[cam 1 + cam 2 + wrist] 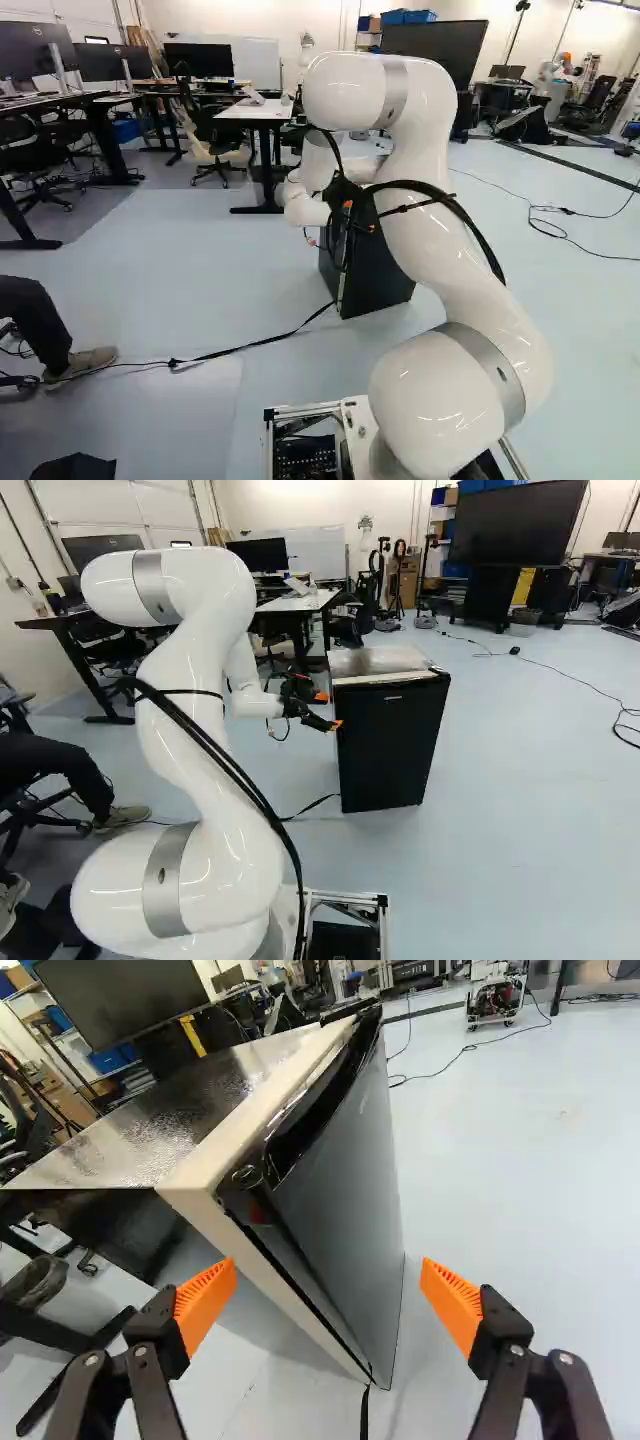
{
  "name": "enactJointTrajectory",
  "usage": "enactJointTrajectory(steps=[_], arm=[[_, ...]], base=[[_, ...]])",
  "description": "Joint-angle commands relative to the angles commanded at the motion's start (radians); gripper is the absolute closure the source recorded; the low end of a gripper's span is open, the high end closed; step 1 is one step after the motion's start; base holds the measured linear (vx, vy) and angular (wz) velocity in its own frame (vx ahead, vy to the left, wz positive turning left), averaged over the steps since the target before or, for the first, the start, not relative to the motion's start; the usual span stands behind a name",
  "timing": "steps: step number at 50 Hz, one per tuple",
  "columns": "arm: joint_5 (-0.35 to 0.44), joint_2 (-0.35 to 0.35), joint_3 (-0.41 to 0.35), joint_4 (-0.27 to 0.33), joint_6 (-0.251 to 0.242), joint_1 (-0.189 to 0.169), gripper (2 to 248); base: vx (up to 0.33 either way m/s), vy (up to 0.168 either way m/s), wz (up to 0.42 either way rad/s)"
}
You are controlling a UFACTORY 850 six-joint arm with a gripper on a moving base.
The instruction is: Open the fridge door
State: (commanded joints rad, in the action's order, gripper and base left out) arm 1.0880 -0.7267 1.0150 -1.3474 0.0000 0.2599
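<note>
pale floor (540,830) bears the black fridge (390,745); claw (329,711) spread wide near its door (350,1190).

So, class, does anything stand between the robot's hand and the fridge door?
Nothing visible does. In the wrist view the open hand faces the fridge door directly; a black cord shows by the door's bottom corner.

And here's the pale floor (530,850), with the black fridge (390,745) standing upright just right of centre in the right base view! A dark cable (250,345) trails toward the left base view's lower left; another cable (567,211) curls at its right edge.
</note>
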Motion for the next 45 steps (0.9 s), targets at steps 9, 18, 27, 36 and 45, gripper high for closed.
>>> enactJointTrajectory(steps=[9,18,27,36,45], arm=[[0.000,-0.003,0.004,0.000,0.000,-0.011,3],[0.000,-0.005,0.009,0.000,0.000,-0.025,3],[0.000,-0.006,0.010,-0.001,0.000,-0.041,3],[0.000,0.004,-0.007,-0.014,0.000,-0.063,3],[0.000,0.017,-0.030,-0.045,0.000,-0.088,3]], base=[[0.000,0.000,0.000],[0.000,0.000,0.000],[0.000,0.000,0.000],[-0.001,0.000,-0.004],[0.006,0.002,-0.004]])
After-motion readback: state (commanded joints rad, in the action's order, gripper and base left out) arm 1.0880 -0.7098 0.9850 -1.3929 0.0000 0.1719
